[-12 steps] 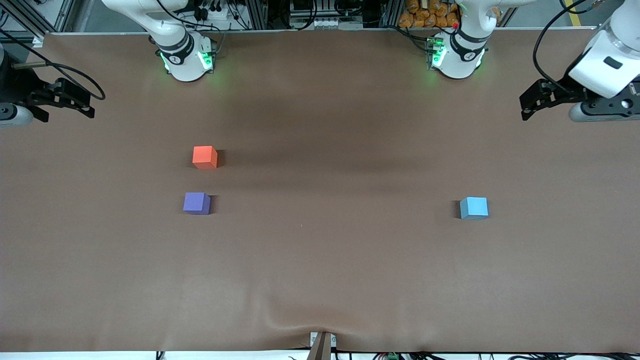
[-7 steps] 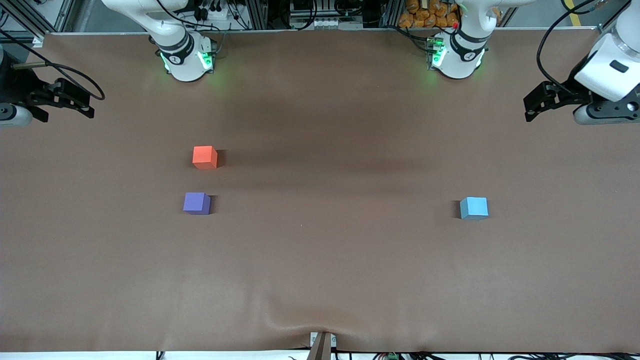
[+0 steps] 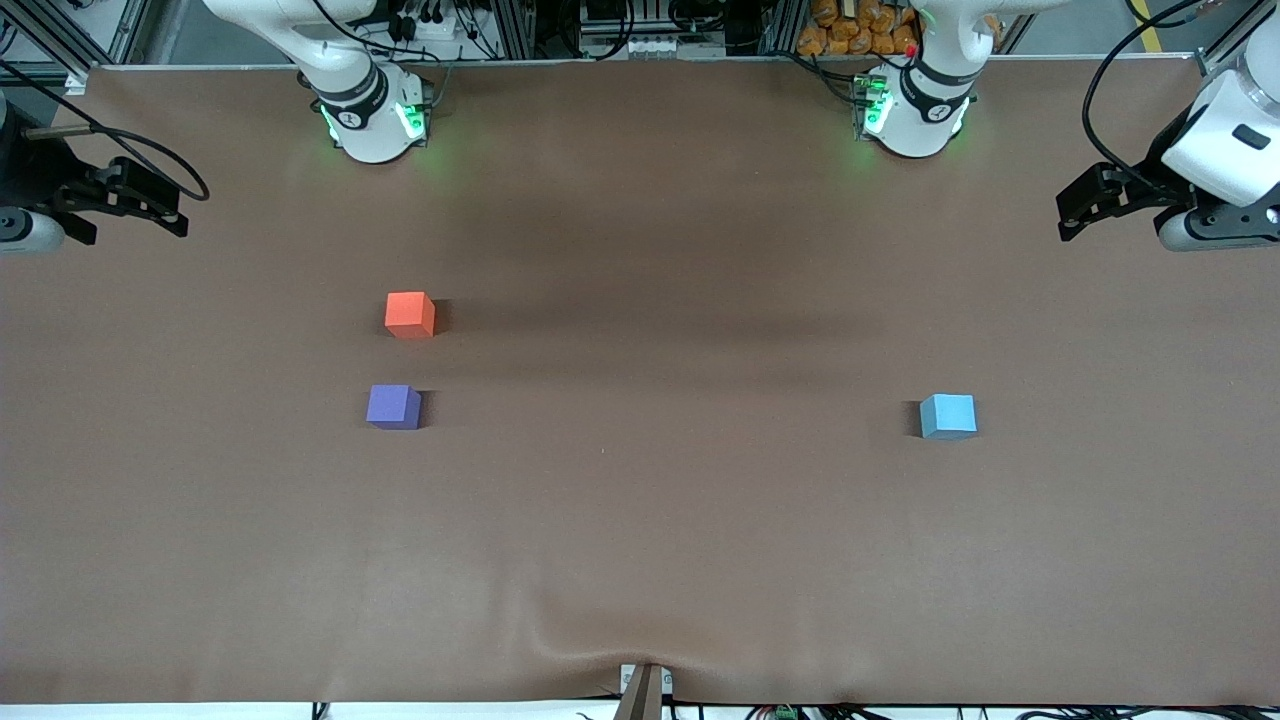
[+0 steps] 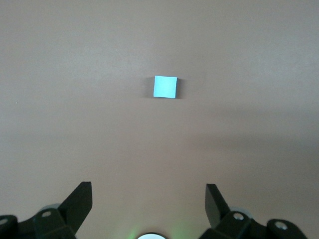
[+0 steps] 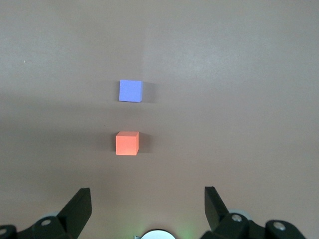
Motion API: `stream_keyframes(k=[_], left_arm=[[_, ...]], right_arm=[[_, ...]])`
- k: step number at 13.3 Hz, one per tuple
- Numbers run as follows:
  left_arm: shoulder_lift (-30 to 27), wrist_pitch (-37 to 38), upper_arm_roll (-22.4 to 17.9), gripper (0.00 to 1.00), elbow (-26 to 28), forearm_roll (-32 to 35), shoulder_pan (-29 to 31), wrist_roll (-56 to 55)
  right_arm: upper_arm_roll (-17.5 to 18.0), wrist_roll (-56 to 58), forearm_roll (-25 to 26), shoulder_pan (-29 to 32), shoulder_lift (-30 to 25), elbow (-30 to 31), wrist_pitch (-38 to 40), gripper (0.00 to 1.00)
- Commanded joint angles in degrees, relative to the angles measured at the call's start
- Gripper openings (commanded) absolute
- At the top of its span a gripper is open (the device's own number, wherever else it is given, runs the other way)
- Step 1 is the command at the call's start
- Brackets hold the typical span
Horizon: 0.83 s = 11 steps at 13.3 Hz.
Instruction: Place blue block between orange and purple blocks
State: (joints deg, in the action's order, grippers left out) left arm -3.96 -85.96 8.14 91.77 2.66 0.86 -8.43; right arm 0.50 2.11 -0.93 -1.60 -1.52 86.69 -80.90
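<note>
The left gripper (image 3: 1068,210), jaws spread, had drifted slightly outward; the blue block (image 3: 948,416) lay untouched, pickup apparently not begun.

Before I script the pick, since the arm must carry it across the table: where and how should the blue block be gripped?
Grip the blue block from straight above, the fingers closing on two opposite vertical faces. It is a small cube sitting flat on the table, alone, so all sides are free. The left gripper, open and up over its own end of the table, looks best placed.
</note>
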Motion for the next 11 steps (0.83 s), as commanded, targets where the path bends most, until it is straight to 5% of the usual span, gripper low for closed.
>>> stream_keyframes(k=[1,11], left_arm=[[0.5,1.6,0.2,1.00,-1.8,-1.2,1.5,1.2],[0.4,1.3,0.2,1.00,-1.9,-1.2,1.9,1.2]], right_arm=[[0.2,0.0,-0.8,0.5,-0.1,-0.1,0.5,1.00],[0.1,-0.1,-0.8,0.5,-0.1,-0.2,0.6,1.00]])
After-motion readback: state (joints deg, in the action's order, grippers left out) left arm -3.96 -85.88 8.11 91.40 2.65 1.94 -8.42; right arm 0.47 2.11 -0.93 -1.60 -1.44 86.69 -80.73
